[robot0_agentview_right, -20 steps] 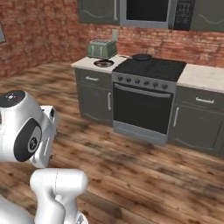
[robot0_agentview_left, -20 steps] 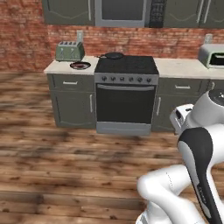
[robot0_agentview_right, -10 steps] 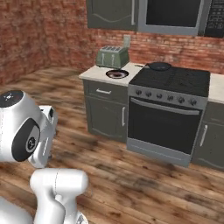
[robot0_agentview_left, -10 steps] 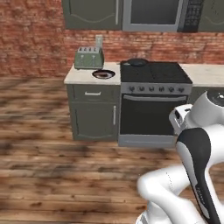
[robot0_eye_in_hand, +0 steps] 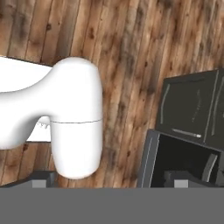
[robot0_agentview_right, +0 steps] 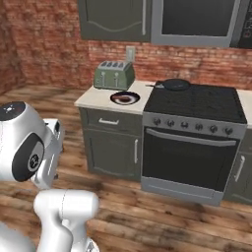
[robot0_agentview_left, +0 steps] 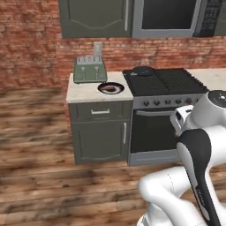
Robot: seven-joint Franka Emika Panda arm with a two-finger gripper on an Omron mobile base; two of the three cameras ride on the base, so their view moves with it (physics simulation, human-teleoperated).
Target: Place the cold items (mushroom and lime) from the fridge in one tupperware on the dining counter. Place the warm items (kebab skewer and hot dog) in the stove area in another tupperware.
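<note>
The robot is driving over the wood floor toward the stove point(robot0_agentview_left: 165, 84) and the counter left of it, with its arm folded up close to its body. On the counter point(robot0_agentview_left: 84, 92) just left of the stove sits a small plate point(robot0_agentview_left: 110, 88) with something reddish brown on it; it may be the warm food, the hot dog or the kebab skewer, but it is too small to be sure. Seen from the left base view, the plate is at about 11 o'clock from the arm, and the green toaster point(robot0_agentview_left: 90, 70) stands just behind it. A dark pan point(robot0_agentview_right: 173, 84) rests at the back of the stove top. The gripper point(robot0_eye_in_hand: 109, 180) points down at the floor, with its two tips well apart, so the jaws are open and hold nothing. A hot dog would be soft, round and a bit slippery, so it is best pinched gently across its middle. A skewer is light and thin; grabbing the food part should work better than the stick. No tupperware is in sight yet.
</note>
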